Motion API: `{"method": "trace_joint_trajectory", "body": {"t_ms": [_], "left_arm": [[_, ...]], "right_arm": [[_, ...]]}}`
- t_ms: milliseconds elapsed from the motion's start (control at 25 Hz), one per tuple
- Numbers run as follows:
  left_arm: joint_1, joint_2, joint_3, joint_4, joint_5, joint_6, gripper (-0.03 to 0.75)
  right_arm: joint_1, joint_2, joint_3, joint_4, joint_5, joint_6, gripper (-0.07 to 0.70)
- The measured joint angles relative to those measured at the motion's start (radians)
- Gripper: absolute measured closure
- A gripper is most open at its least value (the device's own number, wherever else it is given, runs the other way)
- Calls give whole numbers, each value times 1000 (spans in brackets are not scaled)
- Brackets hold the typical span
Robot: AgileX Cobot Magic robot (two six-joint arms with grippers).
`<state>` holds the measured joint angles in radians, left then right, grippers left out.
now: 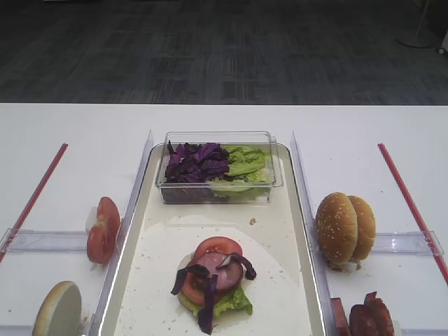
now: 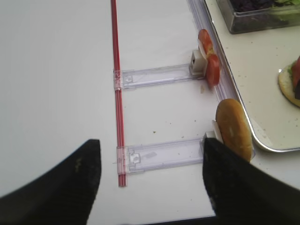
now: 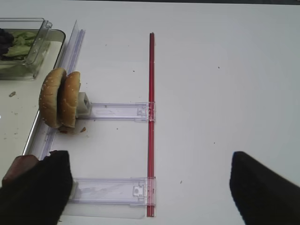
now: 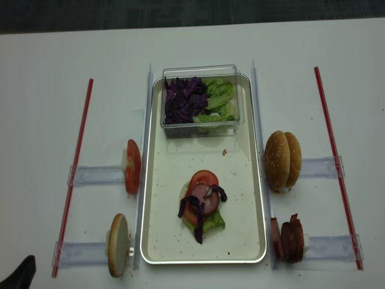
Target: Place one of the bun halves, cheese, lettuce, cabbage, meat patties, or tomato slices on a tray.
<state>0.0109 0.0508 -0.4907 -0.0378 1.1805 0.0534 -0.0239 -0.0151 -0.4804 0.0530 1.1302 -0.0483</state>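
On the tray (image 1: 140,280) lies a stack (image 1: 213,280) of lettuce, tomato, meat and cabbage strips. More cabbage (image 1: 196,162) and lettuce (image 1: 245,162) fill a clear box. Tomato slices (image 2: 208,58) and a bun half (image 2: 233,127) stand left of the tray. Two bun halves (image 3: 60,96) and meat patties (image 4: 289,241) stand to its right. Cheese is out of view. My left gripper (image 2: 150,187) is open over a clear holder, its right finger beside the bun half. My right gripper (image 3: 150,187) is open over bare table, its left finger by a patty (image 3: 18,168).
The clear box (image 1: 218,183) sits at the tray's far end. Clear plastic holders (image 2: 159,154) run from each food pile out to red strips (image 2: 117,93) on both sides. Crumbs dot the tray floor.
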Motion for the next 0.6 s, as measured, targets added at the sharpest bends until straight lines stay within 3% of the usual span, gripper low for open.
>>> {"method": "trace_joint_trajectory", "body": {"t_ms": [600], "left_arm": [[0, 0, 0, 0, 0, 0, 286]], "right_arm": [[0, 0, 0, 0, 0, 0, -60]]}}
